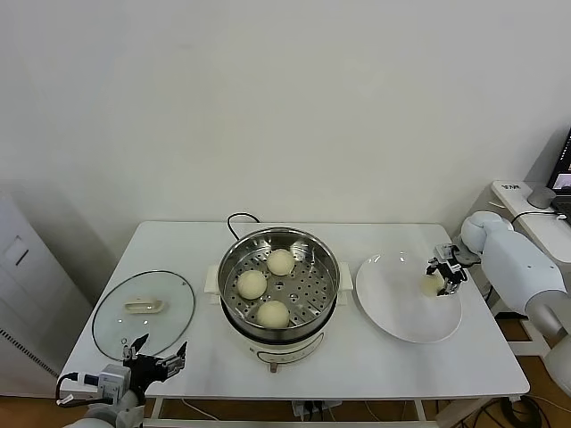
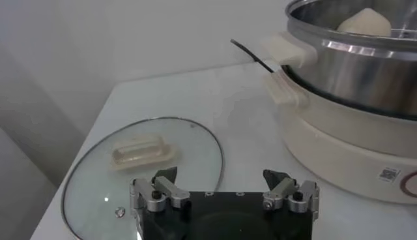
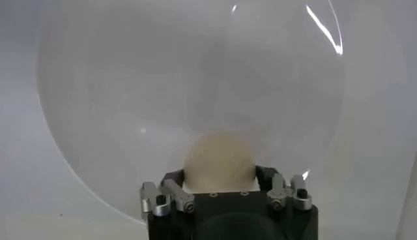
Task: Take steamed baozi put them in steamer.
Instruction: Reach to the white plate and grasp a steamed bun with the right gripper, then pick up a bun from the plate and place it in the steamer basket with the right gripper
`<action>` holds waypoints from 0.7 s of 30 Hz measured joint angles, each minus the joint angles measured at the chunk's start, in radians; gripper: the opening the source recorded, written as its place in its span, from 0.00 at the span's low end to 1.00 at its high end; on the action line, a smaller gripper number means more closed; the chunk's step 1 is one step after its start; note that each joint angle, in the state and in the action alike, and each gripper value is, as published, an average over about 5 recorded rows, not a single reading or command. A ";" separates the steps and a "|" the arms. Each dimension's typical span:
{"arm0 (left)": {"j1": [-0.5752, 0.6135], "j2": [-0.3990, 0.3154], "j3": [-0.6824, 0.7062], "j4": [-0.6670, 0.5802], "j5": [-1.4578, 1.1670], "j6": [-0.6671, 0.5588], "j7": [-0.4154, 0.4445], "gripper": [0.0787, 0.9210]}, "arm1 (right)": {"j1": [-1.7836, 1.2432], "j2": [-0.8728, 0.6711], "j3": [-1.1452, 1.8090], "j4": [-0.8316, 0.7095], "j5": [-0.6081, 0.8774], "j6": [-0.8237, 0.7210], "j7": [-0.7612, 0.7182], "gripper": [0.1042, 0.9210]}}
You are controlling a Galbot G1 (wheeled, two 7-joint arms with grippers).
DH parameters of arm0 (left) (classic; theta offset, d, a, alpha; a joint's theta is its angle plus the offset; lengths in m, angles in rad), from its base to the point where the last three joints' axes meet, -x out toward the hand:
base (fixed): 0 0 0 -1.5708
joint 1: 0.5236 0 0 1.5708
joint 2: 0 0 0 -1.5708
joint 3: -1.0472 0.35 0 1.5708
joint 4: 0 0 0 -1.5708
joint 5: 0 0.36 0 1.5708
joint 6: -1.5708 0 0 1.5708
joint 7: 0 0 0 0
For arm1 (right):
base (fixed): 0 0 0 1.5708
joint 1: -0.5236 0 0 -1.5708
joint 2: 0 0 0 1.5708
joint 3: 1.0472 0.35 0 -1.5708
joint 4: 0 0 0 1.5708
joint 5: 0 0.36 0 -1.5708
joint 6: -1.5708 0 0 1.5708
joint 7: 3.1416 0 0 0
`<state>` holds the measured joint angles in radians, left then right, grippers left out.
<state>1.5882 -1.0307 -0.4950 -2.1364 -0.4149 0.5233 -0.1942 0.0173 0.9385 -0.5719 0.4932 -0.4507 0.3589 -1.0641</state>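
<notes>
One glass lid (image 1: 144, 311) was seen at the table's (image 1: 375, 361) left, with the left gripper (image 1: 159, 355) parked just before it, fingers spread wide. Three steamed baozi (image 1: 252, 284) were counted on the perforated tray of the single steamer (image 1: 278, 287) in the middle. A fourth baozi (image 3: 219, 162) was clasped by the right gripper (image 1: 441, 278) over the white plate (image 1: 401, 312) at right.

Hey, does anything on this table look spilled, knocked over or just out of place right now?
Nothing stands out. Three baozi sit in the steamer, the glass lid lies flat beside it, and the right gripper is around the last bun on the plate.
</notes>
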 measured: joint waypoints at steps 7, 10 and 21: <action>0.006 -0.005 -0.005 -0.008 0.002 0.001 -0.001 0.88 | 0.022 -0.025 -0.047 0.036 0.076 -0.033 -0.037 0.45; 0.009 -0.009 -0.006 -0.010 0.005 0.002 -0.001 0.88 | 0.058 -0.051 -0.114 0.084 0.151 -0.062 -0.060 0.45; 0.022 -0.020 -0.009 -0.020 0.023 0.004 -0.003 0.88 | 0.385 -0.181 -0.533 0.371 0.549 -0.239 -0.111 0.46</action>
<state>1.6098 -1.0508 -0.5040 -2.1568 -0.3915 0.5268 -0.1973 0.4023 0.7579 -1.1048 0.8646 0.0978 0.1201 -1.1749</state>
